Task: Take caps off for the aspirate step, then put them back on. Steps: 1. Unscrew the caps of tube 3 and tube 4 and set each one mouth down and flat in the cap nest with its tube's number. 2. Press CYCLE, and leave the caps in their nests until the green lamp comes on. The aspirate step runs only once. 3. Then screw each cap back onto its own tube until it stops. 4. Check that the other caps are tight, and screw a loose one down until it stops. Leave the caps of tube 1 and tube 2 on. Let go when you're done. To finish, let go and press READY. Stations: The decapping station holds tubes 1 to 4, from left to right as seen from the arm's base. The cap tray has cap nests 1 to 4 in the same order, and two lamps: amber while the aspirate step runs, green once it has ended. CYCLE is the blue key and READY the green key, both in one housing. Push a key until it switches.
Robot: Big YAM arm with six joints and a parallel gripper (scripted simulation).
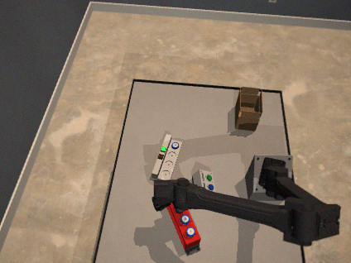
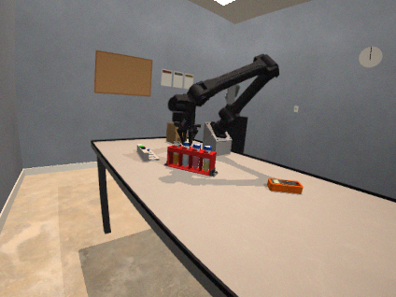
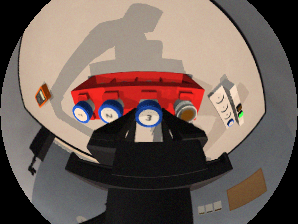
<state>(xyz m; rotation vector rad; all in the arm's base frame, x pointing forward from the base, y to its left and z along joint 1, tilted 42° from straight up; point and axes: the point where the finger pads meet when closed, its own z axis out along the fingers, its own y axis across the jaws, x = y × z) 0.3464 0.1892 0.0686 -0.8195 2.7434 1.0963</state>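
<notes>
Meter: the orange meter (image 2: 285,186) (image 3: 43,95) lies near and right, well apart from the work; keep it out of the sweep.
Station: the red decapping station (image 1: 196,241) (image 2: 207,154) (image 3: 135,80) stands upright. Any side push would load the tubes, so the wrist should turn about the tube's own axis.
Caps 1 and 2: the cap of tube 1 (image 1: 190,231) (image 2: 207,148) (image 3: 83,111) and the cap of tube 2 (image 1: 185,219) (image 2: 196,147) (image 3: 110,111) are on, and must stay on; their tightness cannot be judged by eye.
Cap 3: the cap of tube 3 (image 2: 186,145) (image 3: 148,114) sits over its tube. Likely step: screwing it home, in short turns with light downward pressure, until it stops.
Pincer: the gripper (image 1: 180,207) (image 2: 188,139) (image 3: 148,111) is closed on cap 3; open fully before each back-turn, lest the cap loosen.
Tube 4: the uncapped tube (image 2: 176,158) (image 3: 187,111) is just beside; spare it a knock from the fingers.
Tray: on the cap tray (image 1: 159,167) (image 2: 140,152) (image 3: 218,95), the green lamp (image 1: 163,149) (image 2: 142,146) (image 3: 241,114) glows and cap 4 (image 1: 175,145) (image 3: 230,122) waits in its nest.
Keys: READY (image 1: 209,178) comes last, hand free; leave CYCLE (image 1: 211,187) alone.
</notes>
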